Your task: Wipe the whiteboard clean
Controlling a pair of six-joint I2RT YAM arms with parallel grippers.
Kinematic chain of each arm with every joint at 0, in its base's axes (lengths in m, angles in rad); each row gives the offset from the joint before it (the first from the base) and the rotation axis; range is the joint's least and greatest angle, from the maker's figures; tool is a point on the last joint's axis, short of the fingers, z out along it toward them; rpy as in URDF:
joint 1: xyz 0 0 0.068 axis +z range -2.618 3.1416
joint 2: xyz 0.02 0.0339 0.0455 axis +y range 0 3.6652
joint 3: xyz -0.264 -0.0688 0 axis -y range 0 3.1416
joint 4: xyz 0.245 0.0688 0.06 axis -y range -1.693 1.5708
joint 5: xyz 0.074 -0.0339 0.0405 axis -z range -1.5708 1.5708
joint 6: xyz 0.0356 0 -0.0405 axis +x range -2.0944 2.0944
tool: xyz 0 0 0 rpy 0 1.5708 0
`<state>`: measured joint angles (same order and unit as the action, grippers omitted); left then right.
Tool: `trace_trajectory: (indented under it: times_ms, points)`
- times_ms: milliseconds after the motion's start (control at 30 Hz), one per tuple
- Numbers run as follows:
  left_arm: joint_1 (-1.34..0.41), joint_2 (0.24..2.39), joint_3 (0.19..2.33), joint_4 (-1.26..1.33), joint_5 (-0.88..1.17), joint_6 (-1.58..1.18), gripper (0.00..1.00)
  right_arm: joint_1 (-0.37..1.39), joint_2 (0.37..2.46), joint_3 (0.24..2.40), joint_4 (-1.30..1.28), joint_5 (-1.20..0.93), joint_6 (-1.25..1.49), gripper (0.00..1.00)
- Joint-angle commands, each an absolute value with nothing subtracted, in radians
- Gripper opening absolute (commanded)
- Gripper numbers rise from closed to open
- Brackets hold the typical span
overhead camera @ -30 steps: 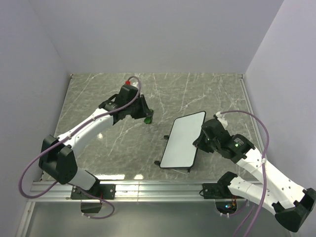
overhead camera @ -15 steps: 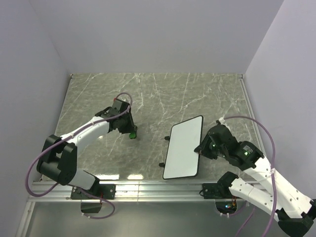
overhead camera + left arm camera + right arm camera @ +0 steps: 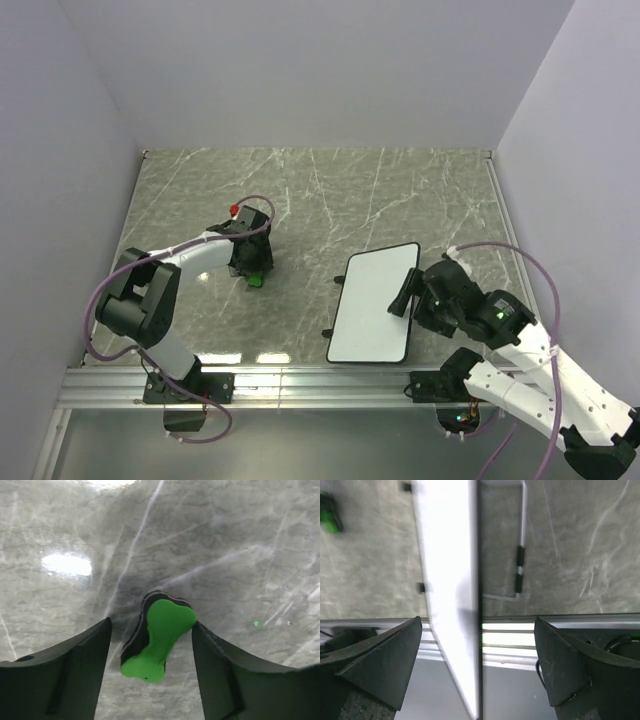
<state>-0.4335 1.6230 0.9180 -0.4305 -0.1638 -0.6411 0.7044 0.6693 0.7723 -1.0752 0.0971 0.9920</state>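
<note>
Table [image 3: 400, 190]: grey marble slab, walled on three sides, rail [image 3: 300, 380] along the near edge.

Whiteboard [image 3: 372, 303]: sits toward 4 o'clock of the table's middle, long side running roughly 12 to 6. The face looks clean, no scribbles visible from the top view. Probably light, stiff, thin, with a slick face and a narrow black rim. It likely skids if pushed, so pinch it across the rim at the 3 o'clock long edge. From the right wrist it shows edge-on [image 3: 450, 555], apparently propped on a wire stand [image 3: 521, 555]; the tilt is hard to judge.

Right gripper [image 3: 408, 292]: at the board's 3 o'clock edge, jaws spread wide either side of the rim, touching nothing [image 3: 477, 627].

Left gripper [image 3: 252, 266]: well apart from the board, at its 9 o'clock, jaws parted and straddling the eraser [image 3: 157, 630] without gripping it.

Eraser [image 3: 256, 279]: small green block on a black pad, lying on the marble. Soft, light, easy to pinch on its long sides.

Obstacles: nothing lies between eraser and board. Small black feet [image 3: 335, 280] stick out along the board's 9 o'clock edge and could snag.
</note>
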Motion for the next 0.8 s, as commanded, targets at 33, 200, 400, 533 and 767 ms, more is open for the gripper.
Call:
trace_trajectory:
  times_ms: [33, 200, 400, 533, 767]
  points:
    - [-0.437, 1.614, 0.928, -0.439, -0.212, -0.623, 0.75, 0.709, 0.684, 0.972, -1.137, 0.219, 0.933, 1.00]
    - [-0.437, 1.472, 0.953, -0.515, -0.261, -0.655, 0.99, 0.709, 0.689, 1.147, -1.060, 0.285, 0.809, 1.00]
    - [-0.403, 1.297, 1.110, -0.641, -0.207, -0.578, 0.99, 0.707, 0.771, 1.281, -0.968, 0.388, 0.652, 1.00]
    - [-0.310, 1.168, 1.230, -0.678, -0.149, -0.525, 0.99, 0.709, 0.827, 1.380, -0.928, 0.391, 0.575, 1.00]
    - [-0.284, 1.076, 1.339, -0.764, -0.204, -0.472, 1.00, 0.707, 0.828, 1.433, -0.862, 0.299, 0.523, 1.00]
